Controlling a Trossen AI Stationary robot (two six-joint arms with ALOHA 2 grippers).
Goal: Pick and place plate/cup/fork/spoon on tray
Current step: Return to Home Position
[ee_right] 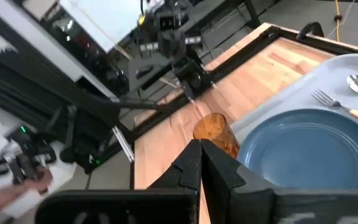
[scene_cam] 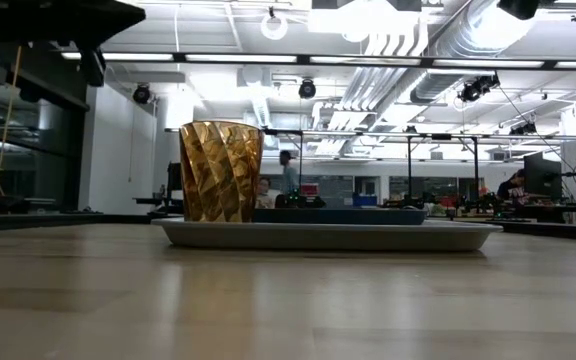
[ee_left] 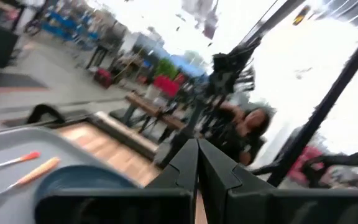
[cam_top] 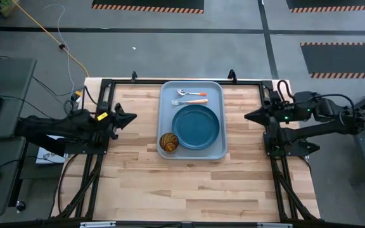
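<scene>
The pale grey-blue tray [cam_top: 165,104] lies on the wooden table's far middle. On it rest the teal-blue plate [cam_top: 196,126], the amber cup [cam_top: 168,142] standing upright at the tray's near left corner, the fork [cam_top: 191,101] and the spoon [cam_top: 191,94] beyond the plate. My left gripper [cam_top: 132,118] is shut and empty at the table's left edge, above it. My right gripper [cam_top: 248,117] is shut and empty at the right edge. The cup [scene_cam: 220,171] and tray [scene_cam: 328,235] show in the low view.
Black frame rails run along the table's left [cam_top: 100,114], right [cam_top: 271,120] and far sides. Bare wood [cam_top: 189,190] spreads between the tray and the near edge. A person [ee_left: 247,124] shows beyond the table in the left wrist view.
</scene>
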